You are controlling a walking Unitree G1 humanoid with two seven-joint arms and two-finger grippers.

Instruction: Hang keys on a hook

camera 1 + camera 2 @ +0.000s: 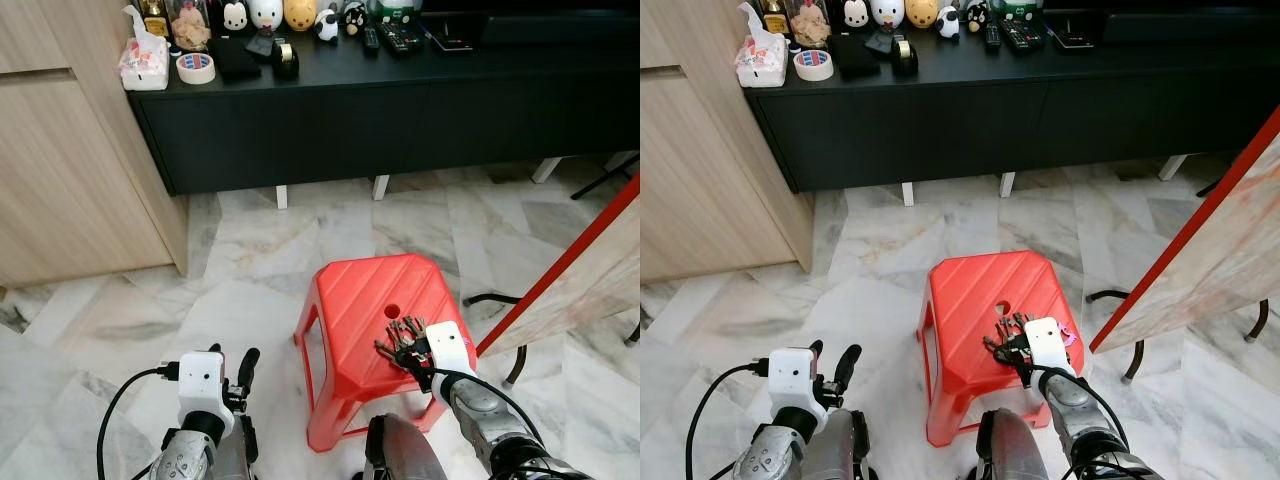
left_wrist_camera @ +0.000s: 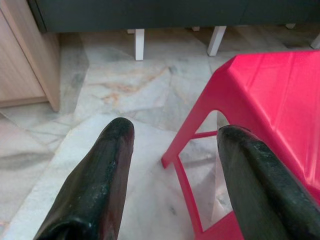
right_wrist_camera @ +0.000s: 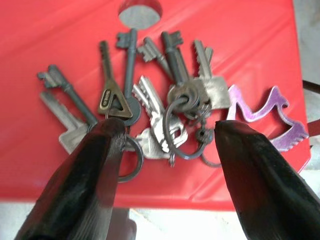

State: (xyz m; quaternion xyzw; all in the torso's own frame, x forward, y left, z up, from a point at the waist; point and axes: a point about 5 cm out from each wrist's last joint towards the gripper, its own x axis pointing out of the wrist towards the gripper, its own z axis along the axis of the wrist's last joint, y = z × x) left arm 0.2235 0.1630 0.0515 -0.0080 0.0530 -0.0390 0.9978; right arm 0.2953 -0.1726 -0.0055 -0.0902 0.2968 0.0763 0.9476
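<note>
The bunch of keys (image 3: pixel 150 100) lies flat on the seat of the red plastic stool (image 1: pixel 360 300), fanned out with the blades pointing away from the robot toward the round hole (image 3: pixel 140 10) in the seat, and the bows and rings gathered at the near end by the stool's front edge. The long axis of most keys runs from the near edge toward that hole, the outer ones splaying off to either side. The right gripper (image 3: pixel 167 137) is lowered over the near right part of the seat, its arm reaching forward and down from the robot's right with the white wrist block just above the bunch; its two black fingers (image 3: pixel 85 175) stand apart, straddling the ring end of the keys, one tip touching the dark ring by the triangular-headed key, the other just beside a purple shaped key fob (image 3: pixel 265 115) that lies at the right of the bunch. The keys are a mix of dull grey old-style lever keys with long round shanks and flatter silver keys with toothed edges, joined on several dark wire rings. The left gripper (image 2: pixel 172 165) is held low to the left of the stool, above the marble floor (image 1: pixel 250 250), pointing forward with its fingers apart and nothing between them. Behind the stool stands a long black cabinet (image 1: pixel 400 110) with small figures and a roll of tape (image 1: pixel 195 68) on top.
</note>
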